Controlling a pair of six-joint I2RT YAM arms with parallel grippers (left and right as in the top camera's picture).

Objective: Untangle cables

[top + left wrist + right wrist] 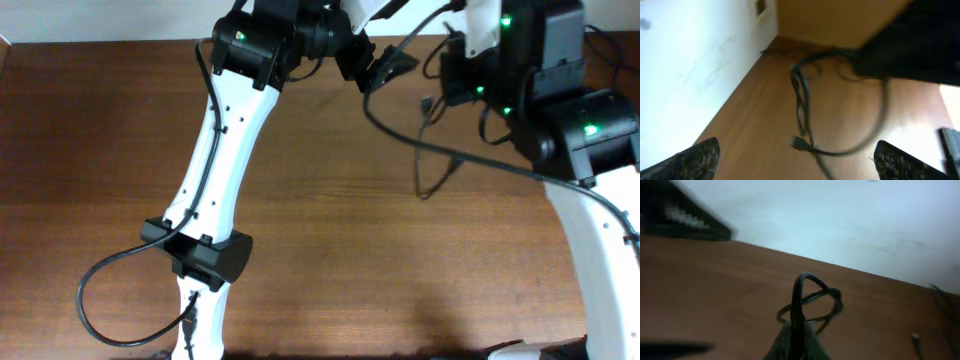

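Step in hand: separate the cables (802, 287) between the two arms. The right gripper (796, 332) is pinched fully closed on one strand. A loop stands up out of the pinch, and a small coil of turns sits just behind it over the wooden table (300, 200). The left gripper (797, 160) has its jaws as wide as they go, with nothing between them, and hovers near the right one at the far side of the table. In the left wrist view a doubled strand runs down toward the open fingers and ends in a small plug (799, 143). A single loose loop sweeps off to one side. Blur hides whether the strands are knotted or only crossed. Judgement: early in the task, bundle not yet parted. To do the step well, lower the left gripper onto the plug end, or onto the strand just above it, rather than the loose loop. Close on one strand only, then draw slowly away from the right gripper, checking that the coil opens instead of cinching. Risks: catching both strands would tighten the tangle, and the thin cord may slip from the pads.
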